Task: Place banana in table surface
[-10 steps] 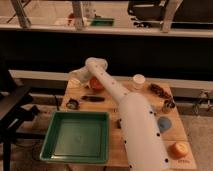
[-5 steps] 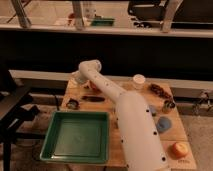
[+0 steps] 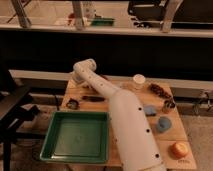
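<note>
The white arm (image 3: 131, 131) sweeps up from the near right edge and bends over at the far left corner of the table (image 3: 182, 131). The claw (image 3: 75, 81) sits low there, tucked under the arm's rounded last joint. How wide it stands, I cannot tell; the joint hides it.

A small pale shape (image 3: 70, 85) shows right against the claw on its left, and that looks like the banana. Whether it is gripped or lying on the wood, I cannot tell either.

Just nearer the camera than the claw lies a dark stick-like piece (image 3: 93, 98), with a small dark lump (image 3: 73, 103) to its left. Nearer again, well this side of the claw, the green tray (image 3: 50, 145) hangs over the table's front left edge.

Off to the claw's right, past the arm, a white cup (image 3: 139, 80) stands at the back edge. Farther right are a brown cluster (image 3: 159, 90), two blue pieces (image 3: 163, 124) and, at the near right corner, an orange piece (image 3: 179, 149), all well apart from the claw.
</note>
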